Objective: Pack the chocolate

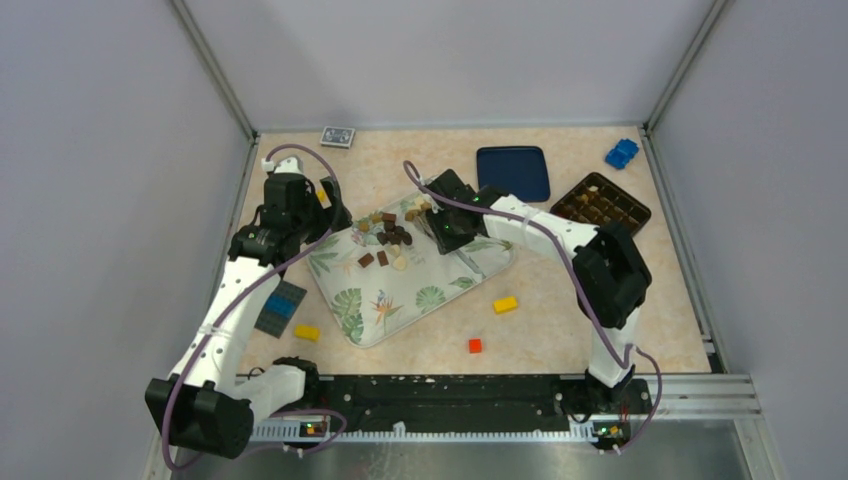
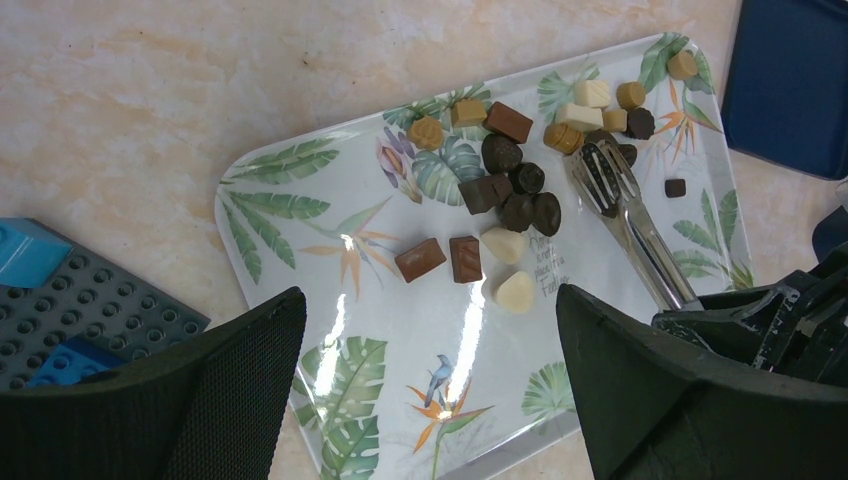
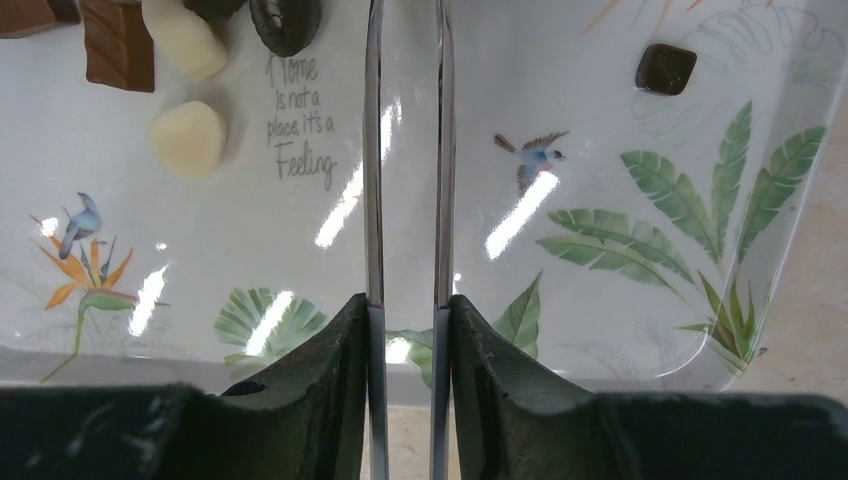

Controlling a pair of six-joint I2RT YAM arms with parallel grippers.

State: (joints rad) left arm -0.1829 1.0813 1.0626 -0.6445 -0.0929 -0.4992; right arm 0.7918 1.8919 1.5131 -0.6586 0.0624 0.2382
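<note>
Your right gripper [image 3: 405,310] is clamped on a pair of metal tongs [image 3: 373,150], their two arms squeezed close together, with the tips reaching into the chocolate [image 2: 510,190] heaped at the far end of the leaf-print tray [image 2: 290,200]. Whether the tips hold a piece, you cannot tell from these views. Your left gripper [image 2: 430,310] hangs wide apart and empty over the tray's far left corner. Judge the packing as barely under way: a good two dozen pieces, dark, light brown and cream, lie loose on the tray, one small dark square sitting apart near the right rim. The brown compartment box [image 1: 600,203] stands well apart to the right, beside the blue lid [image 1: 513,172]; how many of its cells are filled is too small to tell. Nearly every piece remains for you to carry across.
</note>
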